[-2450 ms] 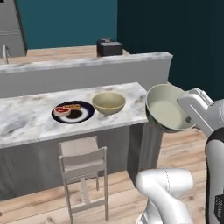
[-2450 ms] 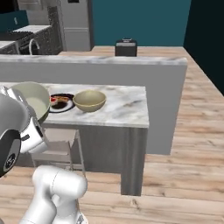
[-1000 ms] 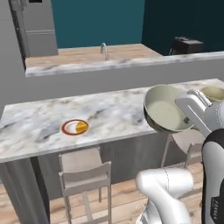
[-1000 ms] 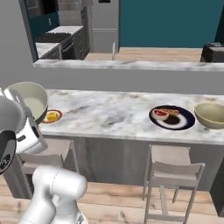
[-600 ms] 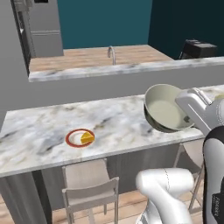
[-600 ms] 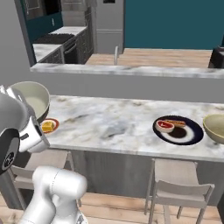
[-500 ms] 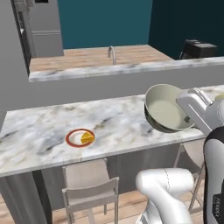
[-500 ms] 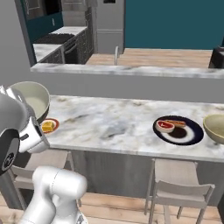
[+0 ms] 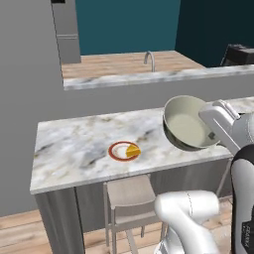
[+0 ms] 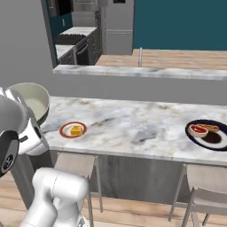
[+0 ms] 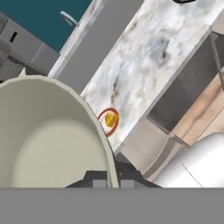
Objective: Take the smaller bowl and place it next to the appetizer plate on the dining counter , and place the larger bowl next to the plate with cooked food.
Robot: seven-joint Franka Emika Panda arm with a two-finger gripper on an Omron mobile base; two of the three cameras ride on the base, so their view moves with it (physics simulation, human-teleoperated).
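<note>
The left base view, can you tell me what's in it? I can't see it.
The robot's hand holds the smaller bowl tilted above the dining counter. The appetizer plate sits on that counter, over a stool.

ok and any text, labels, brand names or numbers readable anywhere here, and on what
None can be read.
The smaller bowl, the appetizer plate, the dining counter and the plate with cooked food carry no lettering.
A small dark mark sits on the robot's white arm at the right edge of the left base view, too small and blurred to read.
</note>
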